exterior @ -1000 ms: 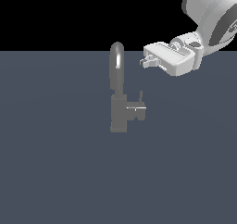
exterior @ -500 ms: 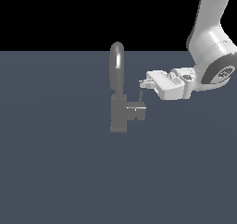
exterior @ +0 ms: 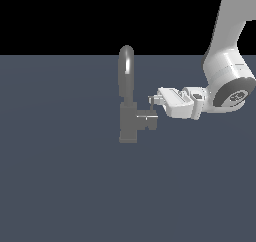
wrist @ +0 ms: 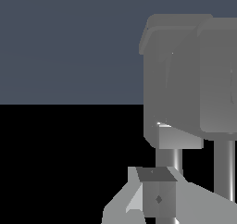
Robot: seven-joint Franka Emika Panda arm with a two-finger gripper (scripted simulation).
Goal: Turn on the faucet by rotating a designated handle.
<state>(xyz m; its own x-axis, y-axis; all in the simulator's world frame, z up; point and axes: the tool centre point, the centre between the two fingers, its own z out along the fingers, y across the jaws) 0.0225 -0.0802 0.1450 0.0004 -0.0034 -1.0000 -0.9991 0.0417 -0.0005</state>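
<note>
The grey faucet (exterior: 128,122) stands upright, its arched spout (exterior: 126,68) rising above a blocky body. The handle (exterior: 148,121), a short dark stub with a thin rod sticking up, projects from the body toward the exterior view's right. My gripper (exterior: 153,100) reaches in from that side at the height of the rod's top, its tips touching or almost touching the rod. The fingers look pressed together with nothing held. The wrist view shows the faucet's body (wrist: 178,79) close ahead, a fingertip (wrist: 158,197) just before it, and thin upright rods below the body.
The white arm (exterior: 225,76) comes down from the upper part of the exterior view's right. The faucet stands alone on a flat blue-grey surface (exterior: 65,176), with black background beyond its far edge.
The gripper has come down and moved toward the exterior view's left, from above and beside the spout to the handle's rod. The faucet and handle look unmoved.
</note>
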